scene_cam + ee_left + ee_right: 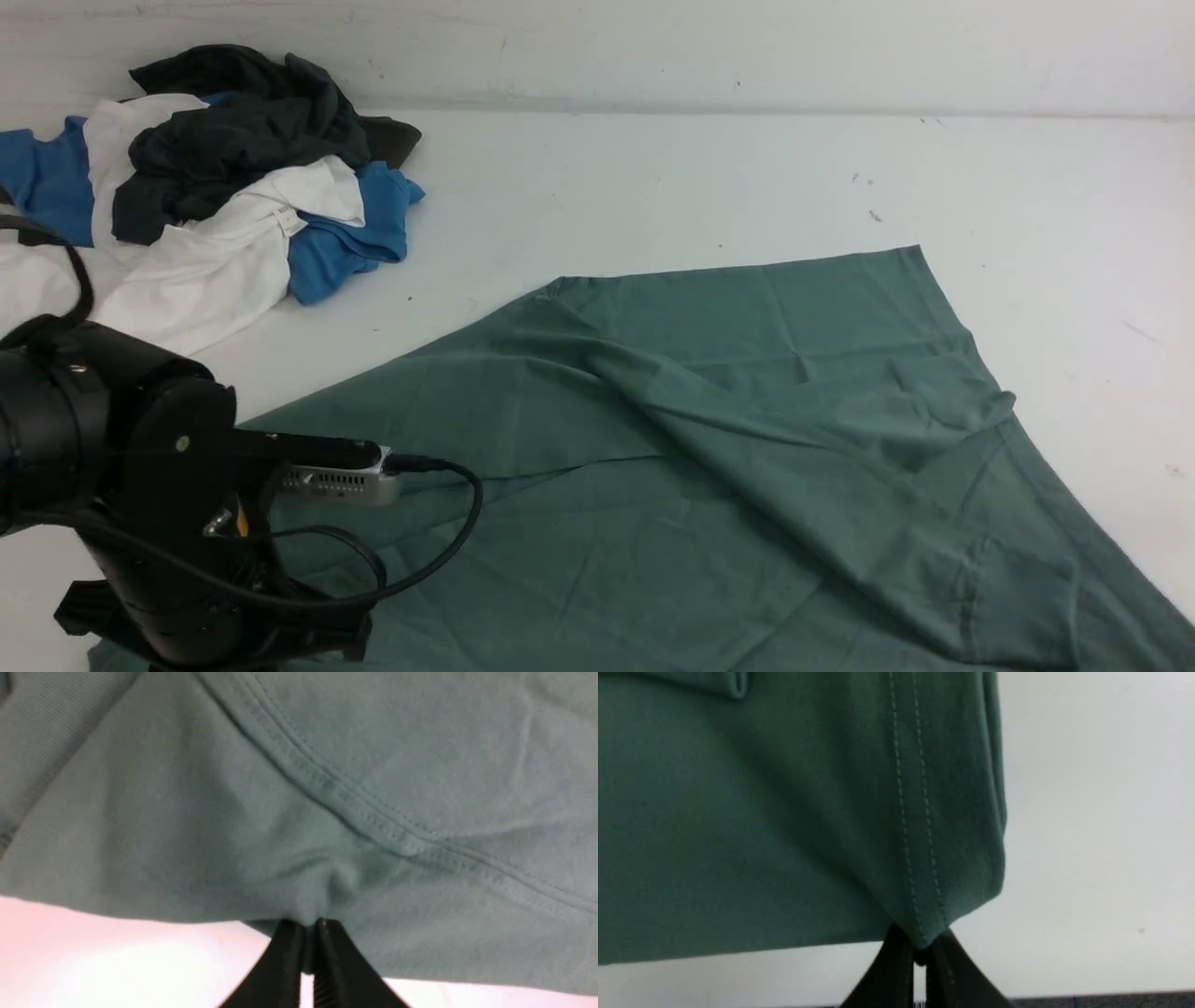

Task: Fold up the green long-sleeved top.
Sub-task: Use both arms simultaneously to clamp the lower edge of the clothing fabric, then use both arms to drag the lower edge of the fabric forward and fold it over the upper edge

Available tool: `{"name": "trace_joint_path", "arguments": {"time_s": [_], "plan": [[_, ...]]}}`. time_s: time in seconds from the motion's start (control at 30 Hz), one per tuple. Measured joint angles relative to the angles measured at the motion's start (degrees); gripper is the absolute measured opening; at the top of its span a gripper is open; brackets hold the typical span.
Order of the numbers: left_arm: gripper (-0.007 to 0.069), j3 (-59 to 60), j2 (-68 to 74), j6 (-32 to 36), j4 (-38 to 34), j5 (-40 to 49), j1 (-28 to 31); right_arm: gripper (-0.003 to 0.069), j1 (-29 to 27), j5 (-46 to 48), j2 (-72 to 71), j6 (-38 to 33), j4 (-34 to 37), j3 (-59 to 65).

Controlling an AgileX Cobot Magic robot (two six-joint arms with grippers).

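Green long-sleeved top [709,448] lies spread and rumpled, right of the clothes pile [215,196] and well apart from it. Left gripper [309,928] is clamped on its edge by a seam. Right gripper [920,952] is clamped on a stitched hem corner (both bites shallow). Risk: cloth slips out on lift, creases get folded in.

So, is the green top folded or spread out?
Mostly spread: the green top lies open across the table, with one flap draped diagonally over it.
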Motion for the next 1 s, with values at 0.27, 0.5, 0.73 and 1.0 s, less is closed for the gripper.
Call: {"name": "trace_joint_path", "arguments": {"time_s": [0.27,0.5,0.73,1.0], "plan": [[0.0016,0.10,-8.63,3.46,-4.70,8.10,0.00,0.0011,0.00,6.69,-21.13,3.84,-2.19,-2.01],[0.0016,-0.31,-13.02,5.56,-6.17,10.63,0.00,0.0010,0.00,7.85,-19.34,4.04,2.55,-12.23],[0.0016,-6.70,-10.41,7.01,-5.70,11.31,0.00,0.0010,0.00,7.97,-2.70,1.32,2.76,-26.46],[0.0016,-19.29,1.51,9.49,-4.95,11.20,7.04,0.0010,0.00,7.92,19.93,-0.05,3.97,-45.48]]}}
